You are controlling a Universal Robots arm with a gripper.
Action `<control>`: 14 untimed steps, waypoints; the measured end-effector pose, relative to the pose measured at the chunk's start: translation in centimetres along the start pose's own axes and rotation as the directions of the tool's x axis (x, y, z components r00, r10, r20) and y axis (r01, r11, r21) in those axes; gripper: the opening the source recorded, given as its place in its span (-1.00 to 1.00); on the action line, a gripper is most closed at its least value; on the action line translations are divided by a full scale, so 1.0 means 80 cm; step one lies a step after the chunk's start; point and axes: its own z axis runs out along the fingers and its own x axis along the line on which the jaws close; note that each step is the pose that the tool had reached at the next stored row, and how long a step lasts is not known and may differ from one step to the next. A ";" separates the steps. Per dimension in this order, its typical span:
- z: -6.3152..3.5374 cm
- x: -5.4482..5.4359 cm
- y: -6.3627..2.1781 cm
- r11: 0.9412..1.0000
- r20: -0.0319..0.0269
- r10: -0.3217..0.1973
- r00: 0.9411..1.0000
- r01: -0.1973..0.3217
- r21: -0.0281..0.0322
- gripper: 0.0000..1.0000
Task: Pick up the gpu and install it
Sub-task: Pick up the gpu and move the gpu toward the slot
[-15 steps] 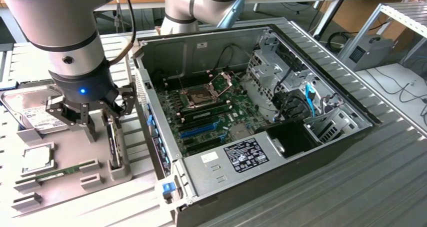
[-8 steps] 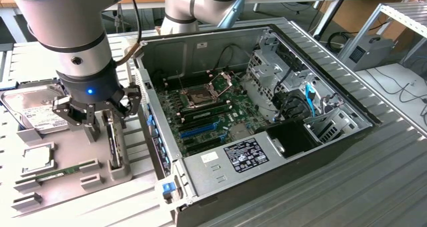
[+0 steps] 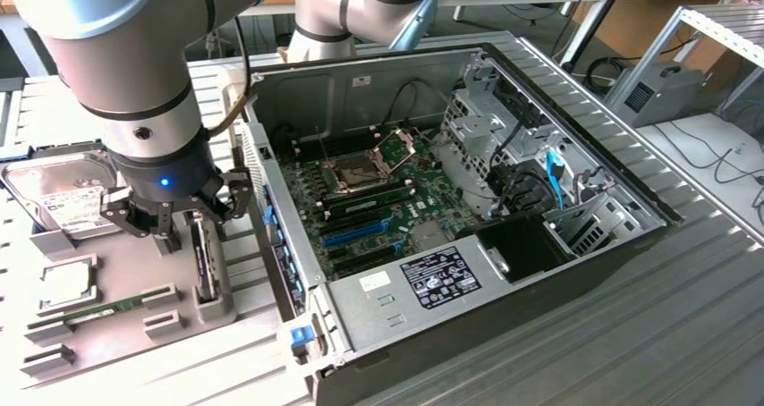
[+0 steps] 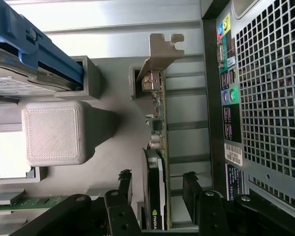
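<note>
In the exterior view, starting from its left, a silver hard drive [image 3: 57,194] is lying on the grey fixture tray [image 3: 143,352], and a narrow green RAM stick [image 3: 106,309] is sitting in slotted holders nearer the camera. Just right of these, the gripper [image 3: 195,232] is hanging over the gpu [image 3: 206,272], which is standing on its long edge in a grey holder [image 3: 222,311] on the tray, just beside the open computer case [image 3: 394,71]. In the wrist view the gripper [image 4: 156,181] is straddling the gpu [image 4: 157,142]. Its fingers [image 4: 124,183] are standing spread, one on each side of the card, with a gap showing at both faces. The card's silver bracket [image 4: 163,49] is pointing away from the gripper. Further right, the motherboard [image 3: 370,205] is lying exposed inside the case.
</note>
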 end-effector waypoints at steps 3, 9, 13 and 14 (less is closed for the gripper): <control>0.000 0.001 -0.003 1.000 0.000 0.000 1.000 0.000 0.000 0.08; 0.003 0.001 -0.010 1.000 0.000 0.000 1.000 0.000 0.000 0.08; 0.008 0.001 -0.010 1.000 0.000 0.000 1.000 0.000 0.000 0.08; 0.008 0.001 -0.010 1.000 0.000 0.000 1.000 0.000 0.000 0.08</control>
